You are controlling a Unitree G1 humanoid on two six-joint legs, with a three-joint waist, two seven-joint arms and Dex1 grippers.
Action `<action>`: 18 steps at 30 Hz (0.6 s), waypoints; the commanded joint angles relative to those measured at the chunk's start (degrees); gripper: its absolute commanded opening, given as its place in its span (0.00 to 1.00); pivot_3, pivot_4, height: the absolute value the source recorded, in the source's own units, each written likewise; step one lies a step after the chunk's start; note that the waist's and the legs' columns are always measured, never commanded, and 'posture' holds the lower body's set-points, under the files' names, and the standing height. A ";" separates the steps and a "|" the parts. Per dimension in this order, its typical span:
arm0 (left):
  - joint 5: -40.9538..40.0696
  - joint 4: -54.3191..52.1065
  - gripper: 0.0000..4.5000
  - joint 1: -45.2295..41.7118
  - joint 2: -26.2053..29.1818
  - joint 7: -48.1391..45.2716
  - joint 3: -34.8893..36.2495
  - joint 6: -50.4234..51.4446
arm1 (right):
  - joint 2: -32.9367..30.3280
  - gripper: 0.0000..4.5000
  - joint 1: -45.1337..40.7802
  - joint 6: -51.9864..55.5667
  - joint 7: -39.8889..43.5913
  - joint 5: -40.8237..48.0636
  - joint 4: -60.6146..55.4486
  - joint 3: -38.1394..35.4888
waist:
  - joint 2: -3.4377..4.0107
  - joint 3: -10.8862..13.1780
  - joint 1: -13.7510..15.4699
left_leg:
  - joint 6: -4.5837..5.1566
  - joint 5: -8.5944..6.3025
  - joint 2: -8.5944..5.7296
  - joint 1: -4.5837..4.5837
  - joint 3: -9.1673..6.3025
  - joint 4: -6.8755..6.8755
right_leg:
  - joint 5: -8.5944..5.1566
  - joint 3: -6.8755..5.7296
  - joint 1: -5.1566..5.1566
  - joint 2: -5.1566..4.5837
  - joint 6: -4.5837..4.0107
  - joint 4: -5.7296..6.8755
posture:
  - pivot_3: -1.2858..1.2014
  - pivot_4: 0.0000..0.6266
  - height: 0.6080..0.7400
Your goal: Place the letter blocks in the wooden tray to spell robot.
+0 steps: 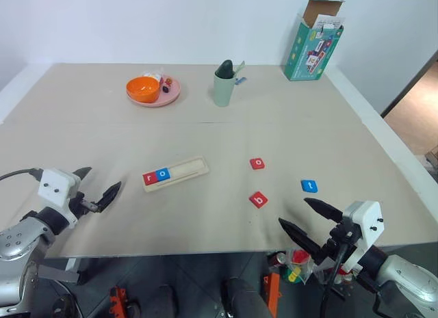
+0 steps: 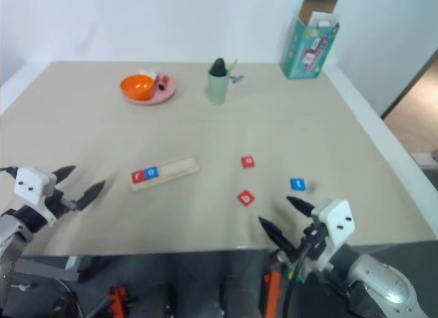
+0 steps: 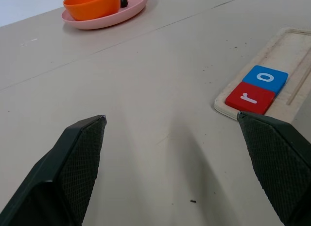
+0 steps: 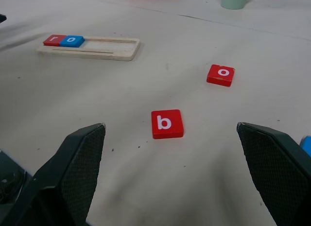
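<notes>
Left eye view: we see the wooden tray (image 1: 176, 174) lying mid-desk (image 1: 205, 126) with two letter blocks at its left end — a red "r" (image 1: 150, 177) touching a blue "o" (image 1: 162, 173) — the other slots bare. Three blocks lie loose to its right: a red "o" (image 1: 256, 163), a red "b" (image 1: 258, 200) and a blue "t" (image 1: 309, 186). At the far side, a pink plate (image 1: 166, 96) carries an orange bowl (image 1: 143, 89); a green cup (image 1: 223, 89) holds a dark object, and an open teal box (image 1: 313, 46) stands near the corner. Our left claw (image 1: 96, 188) and right claw (image 1: 308, 219) hover spread wide, gripping nothing. Our right wrist view reads the "b" and "o" letters plainly; our left wrist view shows something dark on the plate.
</notes>
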 commanded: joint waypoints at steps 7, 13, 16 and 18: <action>-4.70 -3.28 1.00 1.75 -2.00 -4.74 -0.16 -1.19 | -1.92 0.99 -1.08 0.94 -1.28 -0.42 -2.59 1.18 | -0.02 -0.04 0.28 | 0.05 -0.17 0.14 0.00 -0.10 0.00 | -0.08 -0.05 0.02 0.24 0.03 0.01 | 0.52 0.24 1.00; -5.34 -1.74 1.00 3.05 -0.99 -10.10 -0.52 -2.67 | -3.22 0.99 -2.47 1.76 -1.08 -0.25 -3.24 2.43 | -0.02 -0.04 0.51 | 0.07 -0.15 0.18 0.06 -0.10 0.10 | -0.01 -0.02 0.06 0.30 -0.12 0.01 | 0.52 0.24 1.00; -5.34 -1.00 1.00 3.64 -0.59 -12.32 -0.84 -3.55 | -4.19 0.99 -2.53 1.52 -0.07 -0.34 -3.28 2.55 | -0.03 -0.05 1.00 | 0.07 -0.14 0.18 0.07 -0.10 0.17 | 0.01 0.00 0.08 0.30 -0.15 0.01 | 0.52 0.24 1.00; -5.04 -0.32 1.00 3.74 -0.65 -13.38 -0.83 -4.28 | -4.55 0.99 -2.79 1.48 0.42 0.31 -3.16 2.51 | -0.03 -0.06 1.14 | 0.07 -0.13 0.18 0.08 -0.09 0.21 | 0.01 0.01 0.10 0.30 -0.16 0.01 | 0.52 0.24 1.00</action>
